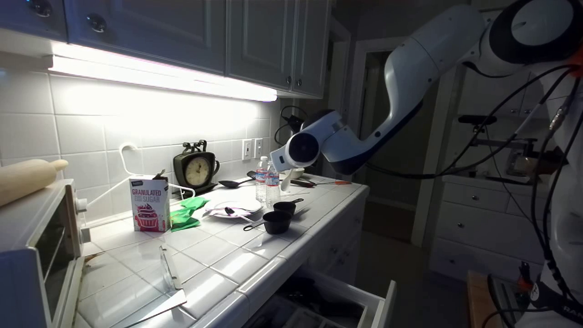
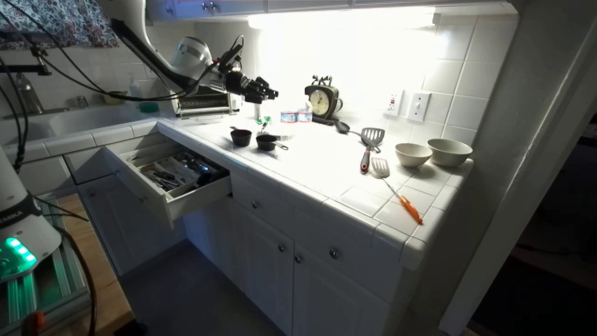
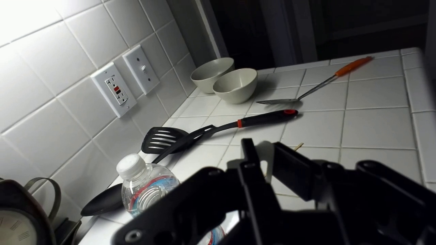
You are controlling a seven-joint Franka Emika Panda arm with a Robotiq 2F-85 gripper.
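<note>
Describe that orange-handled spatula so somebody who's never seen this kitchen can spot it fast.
Follow the white tiled counter to the end with two pale bowls. Between those bowls and the counter's front corner lies the spatula, handle pointing toward that corner. Its orange handle sets it apart from the nearby black slotted turner, whose black handle has red trim.

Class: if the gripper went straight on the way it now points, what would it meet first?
Probably the nearer bowl lying beyond the gripper and the pale object it holds in the wrist view. Depth is unclear: it might pass above that bowl.
</note>
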